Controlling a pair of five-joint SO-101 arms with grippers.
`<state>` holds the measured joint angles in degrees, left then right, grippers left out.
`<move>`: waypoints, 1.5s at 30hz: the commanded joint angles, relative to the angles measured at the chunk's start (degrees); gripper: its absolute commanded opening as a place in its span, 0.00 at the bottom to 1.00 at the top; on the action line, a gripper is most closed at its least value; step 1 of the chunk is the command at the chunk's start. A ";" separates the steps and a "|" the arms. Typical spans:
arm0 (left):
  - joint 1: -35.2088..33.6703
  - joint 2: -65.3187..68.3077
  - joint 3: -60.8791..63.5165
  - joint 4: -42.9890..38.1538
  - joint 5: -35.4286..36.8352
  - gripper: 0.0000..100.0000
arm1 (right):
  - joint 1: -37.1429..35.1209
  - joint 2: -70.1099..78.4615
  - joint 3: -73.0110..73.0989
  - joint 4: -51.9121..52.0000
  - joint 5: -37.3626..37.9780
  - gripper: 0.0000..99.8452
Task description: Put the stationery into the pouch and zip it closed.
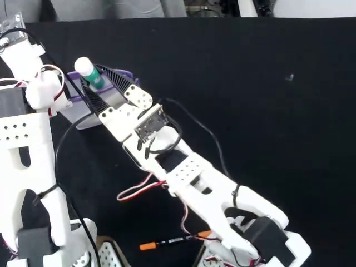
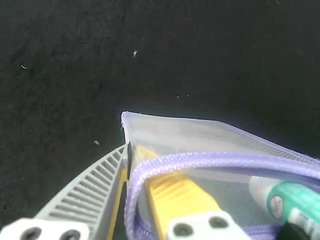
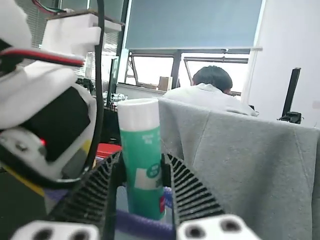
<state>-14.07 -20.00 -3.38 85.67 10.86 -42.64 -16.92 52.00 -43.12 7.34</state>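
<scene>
While the right gripper (image 3: 142, 167) is closed round the green glue stick (image 3: 140, 150), we see the stick standing upright, white cap on top, its lower end sunk past the purple zip rim into the open mouth of the pouch (image 2: 200, 135). From above, the right gripper (image 1: 105, 89) and the glue stick (image 1: 89, 71) sit over the pouch (image 1: 83, 117), which is held up above the black counter (image 1: 267, 83). The left gripper (image 2: 131, 150) is clamped on one end of the pouch's rim, a grey ridged finger (image 2: 95, 185) outside the mesh wall and a yellow one (image 2: 175, 197) inside it, and the glue stick (image 2: 287, 200) shows within the pouch just beside that grip. The zip is open. A pen (image 1: 167, 243) with orange ends lies flat on the counter, well apart from the pouch
</scene>
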 commanded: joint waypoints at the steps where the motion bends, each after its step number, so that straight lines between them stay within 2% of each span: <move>1: -0.04 1.93 1.36 -0.44 0.53 0.03 | 1.23 -0.22 -2.42 -1.14 0.18 0.04; 6: -0.31 1.93 1.36 -0.53 0.53 0.03 | 1.23 -0.40 -1.45 0.00 0.18 0.27; 8: -0.40 1.93 1.63 -1.76 0.53 0.03 | 1.23 -1.71 -0.92 3.25 0.18 0.30; 15: -0.84 1.93 2.15 -2.81 0.18 0.03 | 2.55 -14.02 -0.92 24.62 0.26 0.29; 19: -5.14 1.93 1.63 -3.25 0.09 0.03 | 5.36 -26.68 -0.92 42.55 2.64 0.29; 24: -11.74 1.93 -0.92 -3.69 0.09 0.03 | 8.79 -43.91 -1.36 67.96 11.60 0.29; 27: -14.99 1.85 -2.24 -3.60 0.09 0.03 | 9.23 -51.82 -3.91 87.12 18.20 0.29; 30: -18.15 1.76 -3.65 -3.60 -1.05 0.03 | 8.97 -54.46 -7.25 105.93 23.56 0.29; 33: -22.11 1.85 -5.49 -3.60 -2.11 0.03 | 8.88 -53.32 -9.36 119.91 26.46 0.29; 36: -25.27 1.49 -7.25 -3.60 -2.29 0.03 | 8.53 -51.03 -9.89 129.85 29.89 0.29; 40: -28.62 1.32 -8.13 -2.29 -2.37 0.03 | 3.69 -48.66 -8.31 140.04 35.43 0.29; 45: -33.27 1.41 -8.13 -2.46 -2.46 0.03 | -1.85 -46.90 -5.85 141.45 36.66 0.29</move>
<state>-44.13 -17.80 -7.60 83.47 8.92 -42.20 -65.45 46.02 97.71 42.77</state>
